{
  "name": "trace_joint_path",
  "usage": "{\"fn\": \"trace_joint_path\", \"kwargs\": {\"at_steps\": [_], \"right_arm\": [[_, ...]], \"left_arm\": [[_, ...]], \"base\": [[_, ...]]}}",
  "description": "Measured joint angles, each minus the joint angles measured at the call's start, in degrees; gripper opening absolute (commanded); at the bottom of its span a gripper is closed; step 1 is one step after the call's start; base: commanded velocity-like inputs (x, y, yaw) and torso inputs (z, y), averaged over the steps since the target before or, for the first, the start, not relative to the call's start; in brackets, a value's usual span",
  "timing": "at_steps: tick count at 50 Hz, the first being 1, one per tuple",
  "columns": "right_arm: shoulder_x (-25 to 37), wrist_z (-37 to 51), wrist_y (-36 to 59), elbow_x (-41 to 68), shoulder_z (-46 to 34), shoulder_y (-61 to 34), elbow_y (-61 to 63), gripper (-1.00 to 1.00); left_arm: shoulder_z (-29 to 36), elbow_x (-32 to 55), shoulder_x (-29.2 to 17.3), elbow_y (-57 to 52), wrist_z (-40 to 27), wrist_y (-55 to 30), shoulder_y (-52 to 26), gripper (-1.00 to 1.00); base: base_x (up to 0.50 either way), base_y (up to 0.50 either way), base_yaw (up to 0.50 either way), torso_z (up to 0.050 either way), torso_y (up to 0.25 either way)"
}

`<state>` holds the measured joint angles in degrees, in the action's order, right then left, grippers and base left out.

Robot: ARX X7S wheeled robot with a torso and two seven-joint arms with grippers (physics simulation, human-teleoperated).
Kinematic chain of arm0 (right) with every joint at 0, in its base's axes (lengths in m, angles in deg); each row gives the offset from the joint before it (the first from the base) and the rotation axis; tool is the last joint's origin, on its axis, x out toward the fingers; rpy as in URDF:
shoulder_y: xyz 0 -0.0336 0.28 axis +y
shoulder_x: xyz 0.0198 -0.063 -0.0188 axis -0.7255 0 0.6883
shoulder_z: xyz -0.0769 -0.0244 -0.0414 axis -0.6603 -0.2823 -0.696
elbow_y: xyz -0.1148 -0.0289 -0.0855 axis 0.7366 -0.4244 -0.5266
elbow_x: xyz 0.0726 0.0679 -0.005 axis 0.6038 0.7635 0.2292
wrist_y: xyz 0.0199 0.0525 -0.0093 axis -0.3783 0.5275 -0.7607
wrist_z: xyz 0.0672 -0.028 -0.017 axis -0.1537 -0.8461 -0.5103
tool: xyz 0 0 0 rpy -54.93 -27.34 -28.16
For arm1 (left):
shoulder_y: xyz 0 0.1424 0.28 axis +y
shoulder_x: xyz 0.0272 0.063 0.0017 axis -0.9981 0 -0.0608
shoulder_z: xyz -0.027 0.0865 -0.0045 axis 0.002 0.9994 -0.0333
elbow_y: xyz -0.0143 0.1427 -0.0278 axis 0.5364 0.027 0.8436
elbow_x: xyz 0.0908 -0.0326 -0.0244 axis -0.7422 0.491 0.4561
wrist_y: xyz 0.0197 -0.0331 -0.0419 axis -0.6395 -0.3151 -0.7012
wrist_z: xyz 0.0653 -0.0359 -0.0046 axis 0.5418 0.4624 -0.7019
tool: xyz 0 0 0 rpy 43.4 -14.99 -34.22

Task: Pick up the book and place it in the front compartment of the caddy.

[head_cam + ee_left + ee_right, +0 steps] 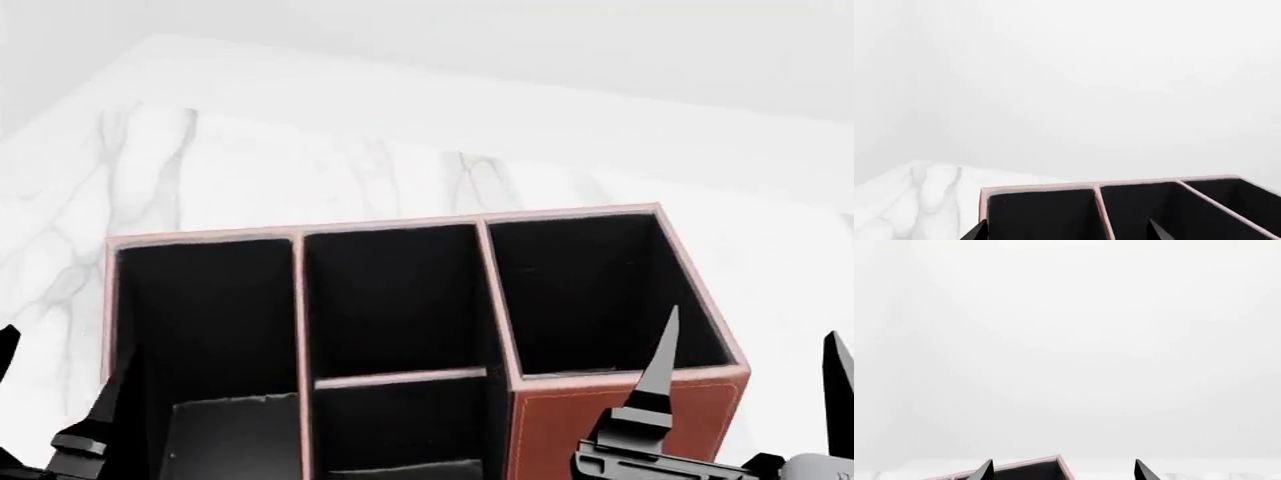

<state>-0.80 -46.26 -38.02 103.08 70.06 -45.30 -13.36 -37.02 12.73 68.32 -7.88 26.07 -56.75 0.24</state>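
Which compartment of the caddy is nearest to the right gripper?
The compartment at the caddy's right end: the right gripper's finger overlaps its front rim; the others lie further left.

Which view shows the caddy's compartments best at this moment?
The head view: it looks down into the caddy, showing its black compartments, dividers and one reddish-brown outer wall. The left wrist view catches only the upper rims of three compartments, and the right wrist view only one corner at the frame edge.

head close above caddy [627,425]; wrists share rim
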Motion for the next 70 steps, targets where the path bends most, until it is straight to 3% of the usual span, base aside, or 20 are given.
{"fn": "trace_joint_path", "kwargs": {"at_steps": [14,27,44,70], "right_arm": [[0.82,0.2,-0.19,-0.35,-0.04,-0.15,-1.14,1.0],[1.2,0.22,-1.77,-1.04,-0.11,0.27,-2.36,1.0],[1.39,0.12,-4.39,-1.71,-0.03,1.38,-3.98,1.0],[1.87,0.55,-5.6,-2.01,-0.32,1.89,-4.81,1.0]], "left_arm": [[4.08,14.86,-6.94,-3.0,5.72,-14.48,-4.99,1.0],[7.2,28.85,-11.76,-4.64,6.07,-27.5,-10.31,1.0],[12.08,45.8,-15.42,-3.87,-0.54,-42.08,-17.69,1.0],[19.79,62.93,-15.97,-1.21,-12.74,-49.17,-23.33,1.0]], "base": [[0.0,0.0,0.0,0.0,0.0],[0.0,0.0,0.0,0.0,0.0],[0.0,0.0,0.0,0.0,0.0],[0.0,0.0,0.0,0.0,0.0]]}}
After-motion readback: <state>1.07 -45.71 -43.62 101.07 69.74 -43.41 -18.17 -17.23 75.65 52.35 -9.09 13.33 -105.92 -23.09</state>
